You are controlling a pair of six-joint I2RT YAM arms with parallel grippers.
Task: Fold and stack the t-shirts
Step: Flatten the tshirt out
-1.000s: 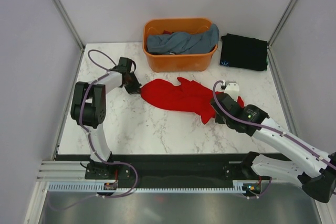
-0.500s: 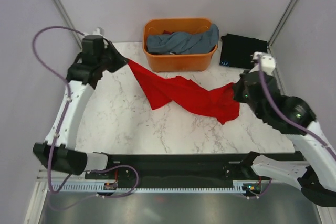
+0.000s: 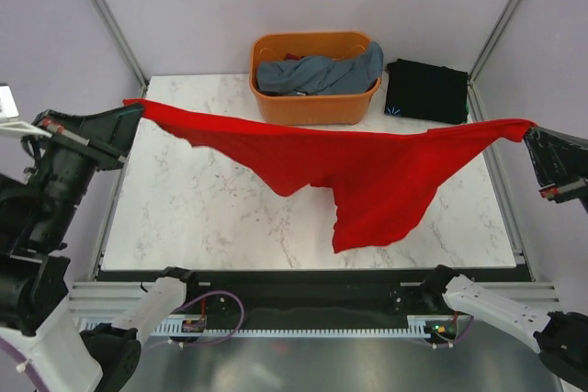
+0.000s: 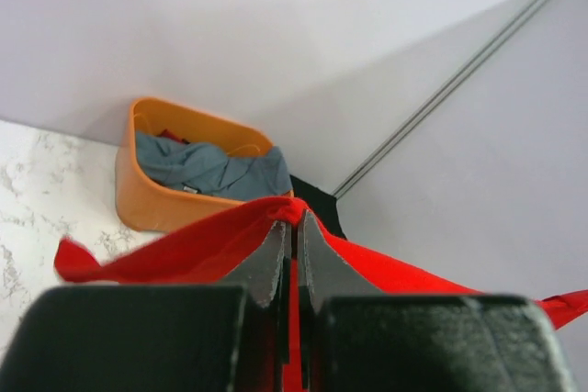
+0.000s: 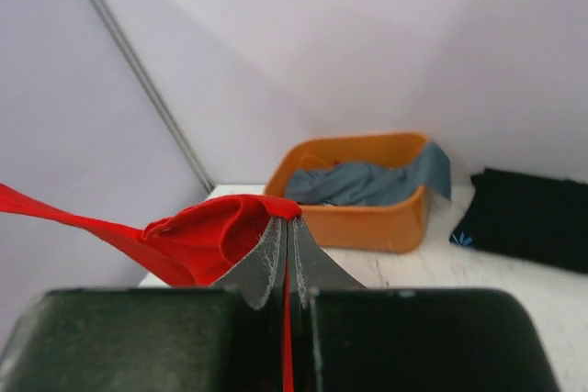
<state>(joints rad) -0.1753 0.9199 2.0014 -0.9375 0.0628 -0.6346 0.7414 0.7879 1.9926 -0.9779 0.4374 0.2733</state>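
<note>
The left pincer (image 4: 294, 224) is clamped tight on one edge of the red t-shirt (image 3: 367, 162), and the right pincer (image 5: 286, 224) nips the opposite edge just as closely, so the cloth hangs stretched between them above the tabletop (image 3: 211, 213), one flap drooping mid-span. Held taut like this, it can likely be laid flat for folding. Both arms reach high and far apart, each out past its own side of the tabletop. Behind, an orange basket (image 3: 317, 107) holds a grey-blue shirt (image 3: 317, 72), with a folded black shirt (image 3: 427, 89) beside it
</note>
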